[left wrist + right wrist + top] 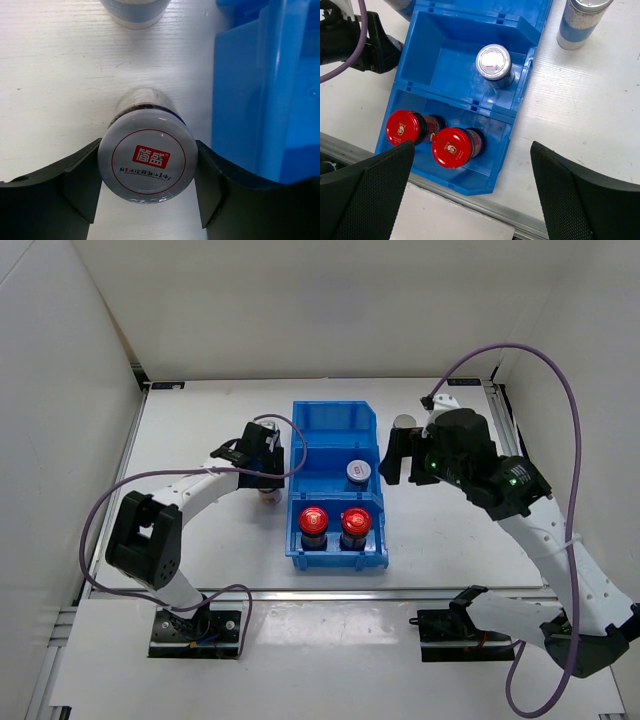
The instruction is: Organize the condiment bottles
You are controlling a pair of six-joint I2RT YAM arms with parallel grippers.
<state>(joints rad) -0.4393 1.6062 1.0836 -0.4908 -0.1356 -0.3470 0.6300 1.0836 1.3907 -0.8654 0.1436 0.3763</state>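
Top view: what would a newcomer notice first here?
The blue bin sits mid-table, with two red-lidded jars side by side in its nearest compartment and one silver-lidded jar in the middle one. Just left of the bin, the left claw is closed on a second silver-lidded jar. The right claw hangs wide open at the bin's right side, near a tall blue-and-white cylinder.

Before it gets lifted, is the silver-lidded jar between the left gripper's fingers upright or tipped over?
Upright: the silver-lidded jar stands on the table, lid up toward the wrist camera.
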